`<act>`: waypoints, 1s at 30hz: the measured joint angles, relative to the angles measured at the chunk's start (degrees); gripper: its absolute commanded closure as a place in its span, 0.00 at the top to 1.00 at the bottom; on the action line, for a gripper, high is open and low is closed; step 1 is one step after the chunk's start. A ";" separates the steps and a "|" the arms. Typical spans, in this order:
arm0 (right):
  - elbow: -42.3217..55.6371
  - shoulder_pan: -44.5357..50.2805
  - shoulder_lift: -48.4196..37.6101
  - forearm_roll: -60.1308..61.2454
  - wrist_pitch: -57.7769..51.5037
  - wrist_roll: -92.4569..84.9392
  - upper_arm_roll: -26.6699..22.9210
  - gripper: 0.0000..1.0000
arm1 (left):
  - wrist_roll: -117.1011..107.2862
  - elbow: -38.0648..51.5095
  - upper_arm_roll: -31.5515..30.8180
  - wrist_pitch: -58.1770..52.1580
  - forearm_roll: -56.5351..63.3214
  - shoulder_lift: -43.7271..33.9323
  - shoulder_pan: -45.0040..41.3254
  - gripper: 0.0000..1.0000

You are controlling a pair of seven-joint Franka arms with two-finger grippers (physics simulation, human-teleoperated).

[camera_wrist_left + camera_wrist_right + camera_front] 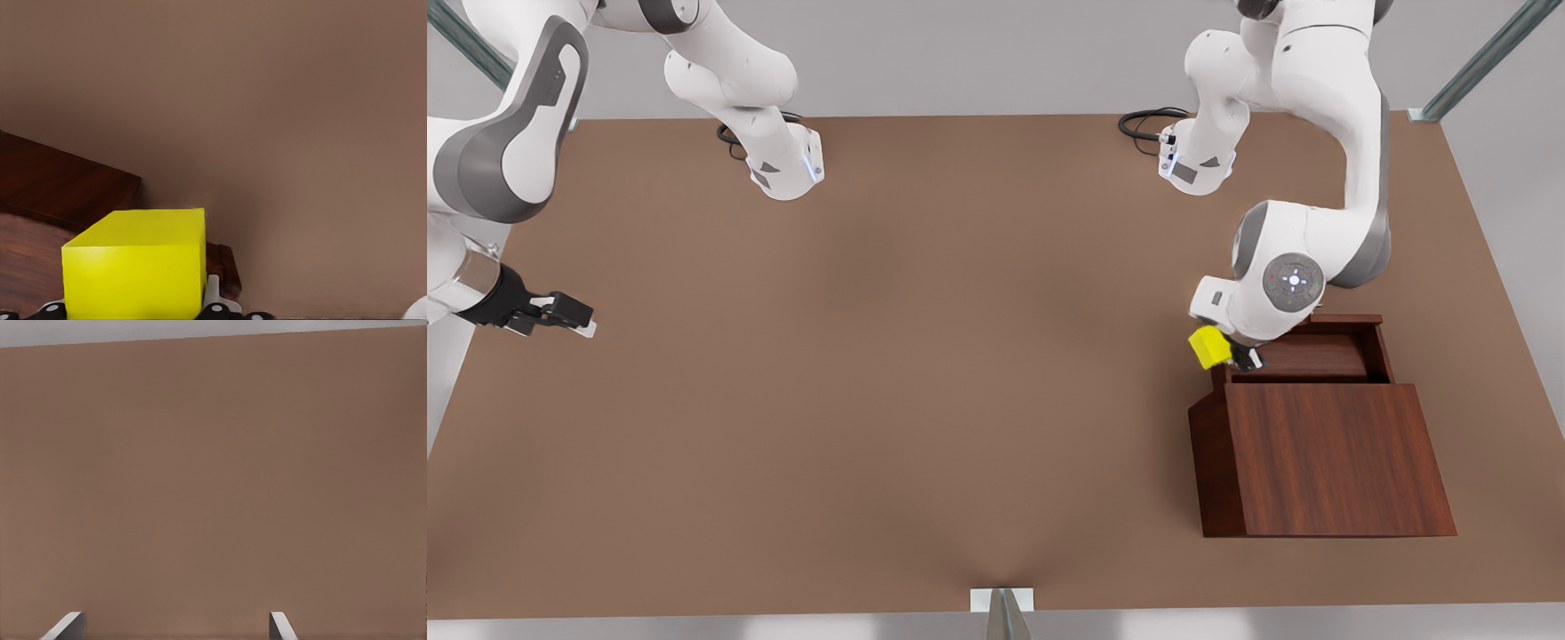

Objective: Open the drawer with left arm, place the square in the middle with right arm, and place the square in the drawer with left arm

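Left gripper [1234,352] is pinching the yellow cube [1208,347] beside the open drawer [1316,357]; right gripper [569,315], jaws spread, is hovering over the brown tabletop [925,373].

Front view high above the table [925,373], looking steeply down; left wrist view close over cabinet [1325,453] corner; right wrist view well above, looking down on tabletop

Your left arm [1325,178] on the front view's right folds down at the elbow, its wrist bent low, and its end effector [1232,351] is clamped on the square [1209,347]; your right arm [498,151] waits at the front view's left edge, forearm angled down, its end effector [574,318] level above the table [925,356] with fingers [67,627] spread apart.
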 measured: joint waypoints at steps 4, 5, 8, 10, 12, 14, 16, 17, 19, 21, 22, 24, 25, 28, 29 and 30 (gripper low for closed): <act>-0.06 0.19 0.00 0.02 -0.01 0.00 0.04 1.00 | 11.19 -0.51 6.85 -0.04 -1.22 0.64 0.04 0.67; -0.06 0.24 0.00 0.03 -0.01 0.00 0.09 1.00 | 13.10 -0.77 8.17 -0.07 -1.40 1.20 0.23 0.67; -0.06 0.66 0.09 0.02 0.08 0.00 0.09 1.00 | 16.02 -0.90 10.41 -0.24 -1.85 2.63 0.43 0.70; -0.06 0.56 0.09 0.10 0.08 0.00 0.10 1.00 | 16.03 -0.89 10.72 -0.28 -2.03 3.87 0.35 1.00; -0.06 0.39 0.09 0.03 0.08 0.00 0.14 1.00 | 16.02 -0.90 10.86 -0.82 -2.22 4.67 0.39 1.00; -0.06 0.23 -0.03 0.02 -0.01 0.00 0.01 1.00 | 15.98 -0.89 10.94 -1.23 -2.57 5.07 1.29 1.00; -0.06 0.23 0.00 0.02 0.08 0.00 0.09 1.00 | 15.95 -0.89 10.95 -1.72 -2.84 5.07 1.17 1.00; -0.06 0.40 0.09 0.10 0.08 0.00 0.09 1.00 | 15.71 -0.73 10.95 -2.14 -2.95 4.99 1.16 1.00; -0.06 0.15 0.14 0.05 0.08 0.02 0.09 1.00 | 4.26 -0.38 11.59 -3.78 -4.19 3.02 1.00 1.00; -0.06 0.25 0.22 0.09 0.17 0.00 0.09 1.00 | -20.39 0.47 10.99 -4.18 -5.12 0.32 0.22 1.00; -0.02 0.28 0.26 0.10 0.17 0.08 0.09 1.00 | -31.89 2.06 10.16 -4.88 -5.48 -0.13 0.53 1.00; -0.05 0.20 0.29 0.10 0.17 0.00 0.09 1.00 | -48.29 9.64 8.46 -6.29 -5.92 0.12 0.07 1.00; 0.12 0.15 0.27 0.10 0.17 0.00 0.09 1.00 | -51.73 12.83 8.41 -6.30 -6.05 0.60 0.15 1.00; 0.30 0.25 0.62 0.10 0.17 0.00 0.09 1.00 | -57.39 18.60 -6.73 -5.89 -5.62 1.11 12.44 1.00; 0.37 0.20 0.62 0.10 0.17 0.00 0.09 1.00 | -60.76 19.35 -13.31 -5.69 -4.43 0.95 16.96 1.00; 0.38 0.15 0.61 0.10 0.17 0.00 0.09 1.00 | -62.97 19.82 -17.18 -5.68 -3.32 0.65 19.77 1.00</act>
